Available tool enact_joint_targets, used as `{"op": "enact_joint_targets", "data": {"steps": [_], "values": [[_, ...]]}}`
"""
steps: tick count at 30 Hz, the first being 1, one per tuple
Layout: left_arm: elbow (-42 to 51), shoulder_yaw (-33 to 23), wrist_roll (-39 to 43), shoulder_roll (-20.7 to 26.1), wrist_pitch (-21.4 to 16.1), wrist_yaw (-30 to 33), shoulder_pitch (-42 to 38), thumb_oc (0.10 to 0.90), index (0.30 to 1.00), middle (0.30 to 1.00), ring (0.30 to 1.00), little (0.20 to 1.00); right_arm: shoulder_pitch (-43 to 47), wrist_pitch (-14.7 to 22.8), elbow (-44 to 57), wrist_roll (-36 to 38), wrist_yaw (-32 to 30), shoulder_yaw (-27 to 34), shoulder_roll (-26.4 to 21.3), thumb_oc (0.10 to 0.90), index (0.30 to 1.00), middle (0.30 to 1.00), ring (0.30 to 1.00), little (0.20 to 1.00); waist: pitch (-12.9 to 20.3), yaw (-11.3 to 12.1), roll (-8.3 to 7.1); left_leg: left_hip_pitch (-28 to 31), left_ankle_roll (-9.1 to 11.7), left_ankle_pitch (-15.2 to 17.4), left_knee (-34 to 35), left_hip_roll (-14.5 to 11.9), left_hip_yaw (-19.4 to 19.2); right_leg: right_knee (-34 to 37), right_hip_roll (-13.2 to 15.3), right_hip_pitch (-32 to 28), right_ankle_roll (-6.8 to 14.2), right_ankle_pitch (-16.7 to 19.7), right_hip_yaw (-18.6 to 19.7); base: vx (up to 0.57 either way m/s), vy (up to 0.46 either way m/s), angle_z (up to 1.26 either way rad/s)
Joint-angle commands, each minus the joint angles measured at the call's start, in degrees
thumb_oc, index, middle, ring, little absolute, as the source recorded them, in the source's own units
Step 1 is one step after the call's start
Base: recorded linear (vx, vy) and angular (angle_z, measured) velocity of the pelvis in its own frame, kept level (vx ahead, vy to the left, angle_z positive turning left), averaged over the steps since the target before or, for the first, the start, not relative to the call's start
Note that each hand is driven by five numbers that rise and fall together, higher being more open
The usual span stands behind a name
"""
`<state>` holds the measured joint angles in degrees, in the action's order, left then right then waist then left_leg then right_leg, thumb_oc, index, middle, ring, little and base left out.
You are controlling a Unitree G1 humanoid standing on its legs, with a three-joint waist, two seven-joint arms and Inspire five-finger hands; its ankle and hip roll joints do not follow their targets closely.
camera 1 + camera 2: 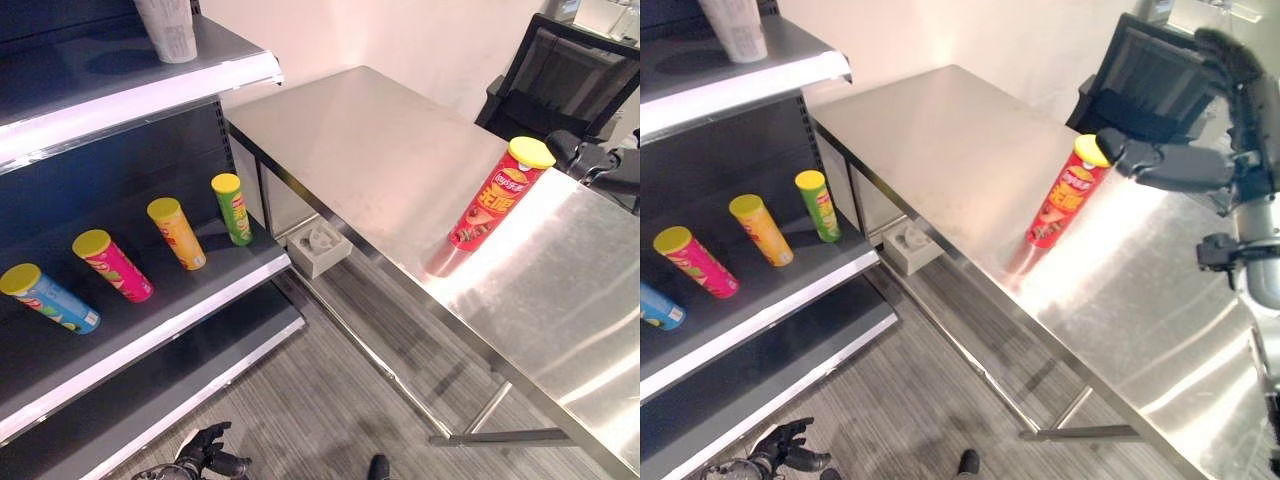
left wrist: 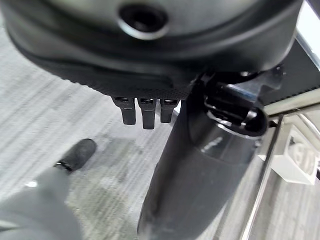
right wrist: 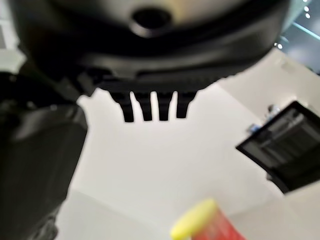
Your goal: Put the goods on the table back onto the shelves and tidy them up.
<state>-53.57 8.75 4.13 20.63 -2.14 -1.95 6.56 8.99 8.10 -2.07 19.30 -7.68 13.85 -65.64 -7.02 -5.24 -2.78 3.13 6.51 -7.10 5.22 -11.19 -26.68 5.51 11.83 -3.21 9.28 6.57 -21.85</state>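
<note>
Grey wood-grain floor (image 1: 330,400) underfoot, pale wall behind, black mesh office chair (image 1: 565,75) at 1 o'clock. Stainless steel table (image 1: 400,160) noted running from 12 o'clock toward 4 o'clock, its top bare apart from one item. Red crisp tube (image 1: 497,195) with yellow lid found standing on the table near the front edge at 2 o'clock, leaning slightly, reflection visible on the steel beneath it.

Dark shelving unit (image 1: 150,340) recorded at 9 o'clock. Four tubes logged standing on the middle shelf, all with yellow lids: green tube (image 1: 233,209) nearest the table, orange tube (image 1: 178,233) beside it, pink tube (image 1: 112,264) next, blue tube (image 1: 50,298) farthest out at 9 o'clock; all apart from one another. White cup (image 1: 168,28) seen on the upper shelf at 11 o'clock. Small white box (image 1: 320,250) observed on the floor between shelf and table.

Right robot hand (image 1: 1165,160) seen at 2 o'clock beside the red tube's lid, fingers straight and released, fingertips still short of the lid; no contact seen. Left robot hand (image 1: 205,452) recorded low at 7 o'clock above the floor, fingers loosely relaxed, grasping nothing.
</note>
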Motion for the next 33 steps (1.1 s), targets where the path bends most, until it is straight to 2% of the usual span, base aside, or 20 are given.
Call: {"op": "enact_joint_targets", "data": {"steps": [1, 11, 33], "values": [[-0.2, 0.2, -2.3, 3.2, -1.7, -0.2, -2.9, 0.800, 0.900, 0.900, 0.900, 0.900, 6.3, 1.9, -3.1, -0.6, -1.9, 2.8, -0.3, 0.800, 0.900, 0.900, 0.900, 0.900, 1.8, 2.0, -2.94, 2.9, 1.4, 5.6, -0.2, -1.3, 0.4, -0.5, -1.0, -0.8, 2.4, -3.2, 0.6, 0.01, -0.056, 0.12], [-0.4, 1.3, -2.9, 2.9, -1.4, -0.5, -2.7, 0.800, 0.900, 0.900, 0.900, 0.900, 9.8, 0.9, -9.9, -2.2, -3.6, -0.8, 0.3, 0.800, 0.900, 0.900, 0.900, 0.900, 0.8, 3.2, -1.76, 1.5, 2.6, 3.8, -0.2, -2.8, 2.1, -0.5, -2.3, -1.0, 1.4, -4.5, -0.9, 0.01, -0.062, 0.09], [0.0, 3.0, -2.4, 3.1, -1.4, 0.0, -2.8, 0.800, 0.900, 0.900, 0.900, 0.900, 18.1, 0.1, -20.1, 1.2, -4.4, -7.2, -0.7, 0.800, 0.900, 0.900, 0.900, 0.900, -0.9, 4.5, -0.76, -1.0, 4.0, 1.8, -0.2, -4.4, 4.9, -0.5, -3.9, -0.4, 0.2, -5.7, -2.3, 0.01, -0.034, 0.07]]}}
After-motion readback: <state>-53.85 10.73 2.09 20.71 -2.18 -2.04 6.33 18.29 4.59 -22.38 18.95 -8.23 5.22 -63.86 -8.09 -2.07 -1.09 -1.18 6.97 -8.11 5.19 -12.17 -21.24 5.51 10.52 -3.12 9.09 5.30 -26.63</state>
